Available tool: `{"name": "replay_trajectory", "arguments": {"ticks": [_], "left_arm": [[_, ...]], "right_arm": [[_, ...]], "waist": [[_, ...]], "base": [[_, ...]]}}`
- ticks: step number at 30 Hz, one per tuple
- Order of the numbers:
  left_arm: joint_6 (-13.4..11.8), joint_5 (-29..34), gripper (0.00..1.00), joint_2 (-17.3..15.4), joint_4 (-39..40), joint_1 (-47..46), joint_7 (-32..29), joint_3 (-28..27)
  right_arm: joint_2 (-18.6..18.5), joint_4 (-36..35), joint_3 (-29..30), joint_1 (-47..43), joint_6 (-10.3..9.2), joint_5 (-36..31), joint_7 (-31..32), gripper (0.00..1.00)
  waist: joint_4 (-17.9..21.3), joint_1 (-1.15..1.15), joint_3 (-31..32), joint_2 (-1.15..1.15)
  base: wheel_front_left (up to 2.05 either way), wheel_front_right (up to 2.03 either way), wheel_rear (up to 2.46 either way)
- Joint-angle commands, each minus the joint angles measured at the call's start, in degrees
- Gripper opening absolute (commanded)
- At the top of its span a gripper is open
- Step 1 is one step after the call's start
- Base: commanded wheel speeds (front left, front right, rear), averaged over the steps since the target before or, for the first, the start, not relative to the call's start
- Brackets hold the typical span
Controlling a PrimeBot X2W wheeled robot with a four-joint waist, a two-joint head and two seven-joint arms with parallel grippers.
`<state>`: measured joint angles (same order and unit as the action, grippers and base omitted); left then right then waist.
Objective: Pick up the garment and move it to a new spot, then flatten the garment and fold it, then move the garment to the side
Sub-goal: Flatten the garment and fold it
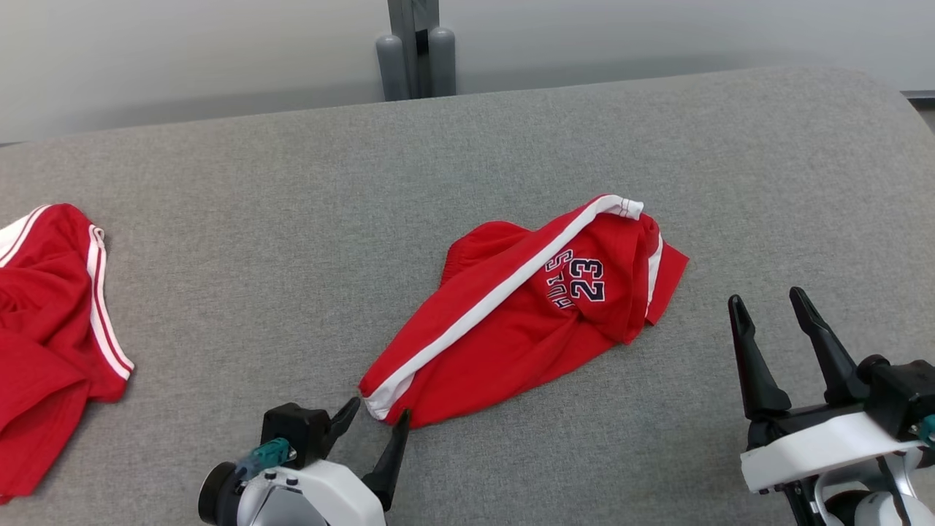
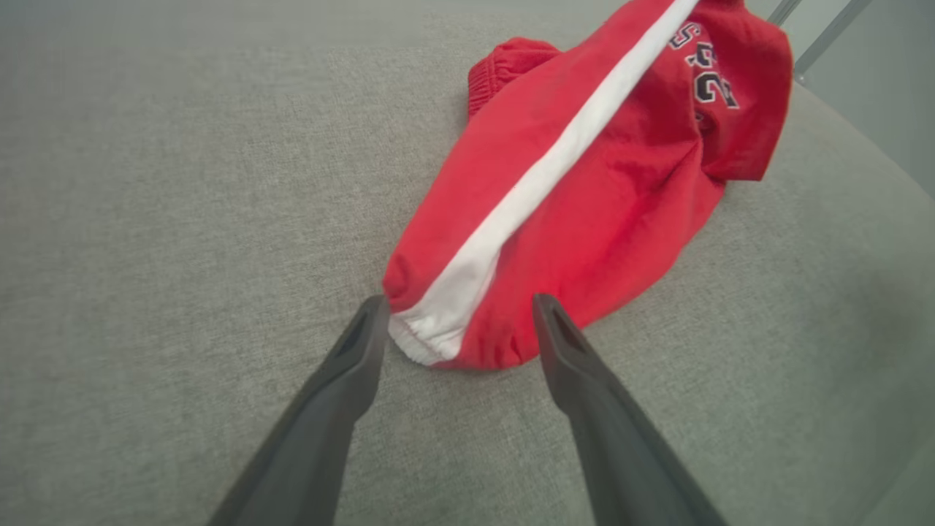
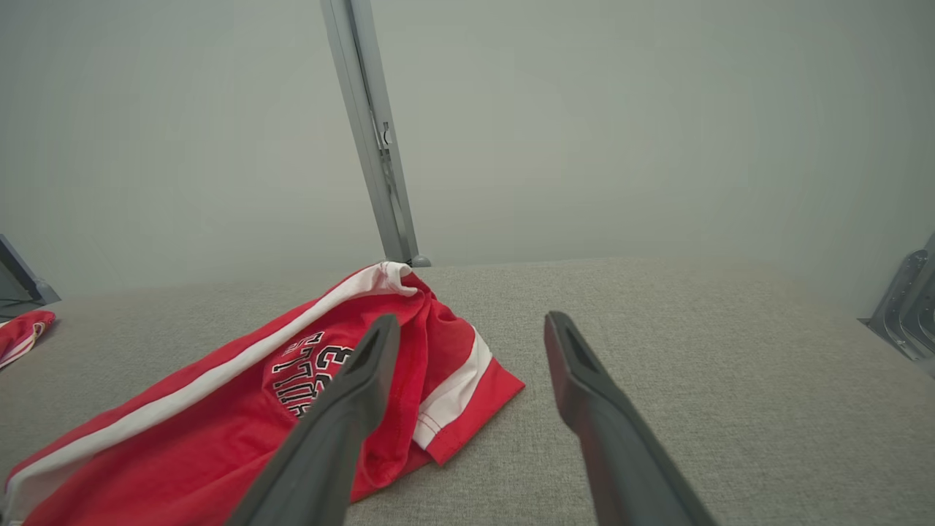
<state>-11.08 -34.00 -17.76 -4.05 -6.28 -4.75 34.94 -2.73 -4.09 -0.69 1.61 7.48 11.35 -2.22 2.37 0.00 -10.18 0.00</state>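
Red garment (image 1: 526, 314) with one long white side stripe, lying crumpled at the middle of the grey fabric-covered table (image 1: 292, 183). Its print carries the numeral "23" (image 1: 586, 279) in dark navy with a white outline. The arc of letters beside the numeral is only partly legible and seems to end in "LLS".

Left gripper (image 1: 380, 408), jaws spread wide and holding nothing, stands at the table's near side. Its two fingertips flank the garment's nearest hem corner, where the white stripe ends. Whether either tip touches the cloth cannot be told.

Right gripper (image 1: 765, 296), jaws likewise wide apart and empty, stands toward the table's near right, clear of the garment's printed end.

The head view gives a second red garment (image 1: 44, 314) with white trim at the table's left edge, and a grey metal post (image 1: 415, 44) behind the table's far edge.

The left wrist view resolves the gathered elastic stitching of the hem corner.

The right wrist view shows the print from low and close, partly covered by one finger, with the folded white stripe raised at the garment's far end.
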Motion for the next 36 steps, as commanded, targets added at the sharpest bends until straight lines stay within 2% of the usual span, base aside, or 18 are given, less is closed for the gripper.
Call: {"name": "replay_trajectory", "arguments": {"ticks": [1,6,7,10,18,24,30,36], "left_arm": [[0.4,-0.4,1.00,-0.3,-0.4,-0.9,-0.2,-0.1],[1.9,-2.6,1.00,0.2,-3.6,-2.5,-2.6,-0.2],[2.1,-3.2,0.65,0.1,-4.2,-3.1,-3.3,-0.4],[2.7,-3.6,0.00,-0.3,-4.5,-4.3,-4.1,-0.6],[2.9,-3.0,0.00,-0.8,-2.9,-6.0,-3.2,-0.9],[3.4,-1.9,0.00,-0.5,-1.5,-7.6,-3.2,0.0],[4.1,-0.7,0.00,0.6,-1.9,-10.1,-2.5,1.4],[5.4,-0.1,0.00,2.5,-3.4,-12.3,-1.4,2.7]], "right_arm": [[-0.3,0.3,-0.1,0.7,0.03,0.2,-0.4,1.00],[-0.3,0.9,-0.6,1.9,0.03,0.2,-0.9,1.00],[-0.3,1.4,-0.7,2.2,0.02,0.1,-0.8,1.00],[-0.3,1.7,-0.6,2.6,0.03,-0.1,-0.9,1.00],[-0.4,2.1,-0.7,5.3,0.03,-0.6,0.2,1.00],[-5.1,4.8,-5.0,11.7,0.03,1.8,4.9,1.00],[-9.8,11.7,-9.4,21.0,0.01,4.9,7.8,1.00],[-12.5,21.2,-13.3,28.9,0.02,7.8,9.7,1.00]], "waist": [[0.5,0.00,-0.7,0.00],[1.5,0.00,-2.3,0.00],[1.8,0.00,-2.7,0.00],[2.0,0.00,-3.1,0.00],[1.4,0.00,-4.1,0.00],[-0.7,0.00,-4.9,0.00],[-3.4,0.00,-6.5,0.00],[-6.3,0.00,-7.6,0.00]], "base": [[0.00,0.00,0.00],[0.00,0.00,0.00],[0.00,0.00,0.00],[0.00,0.00,0.00],[0.00,0.00,0.00],[0.00,0.00,0.00],[0.00,0.00,0.00],[0.00,0.00,0.00]]}}
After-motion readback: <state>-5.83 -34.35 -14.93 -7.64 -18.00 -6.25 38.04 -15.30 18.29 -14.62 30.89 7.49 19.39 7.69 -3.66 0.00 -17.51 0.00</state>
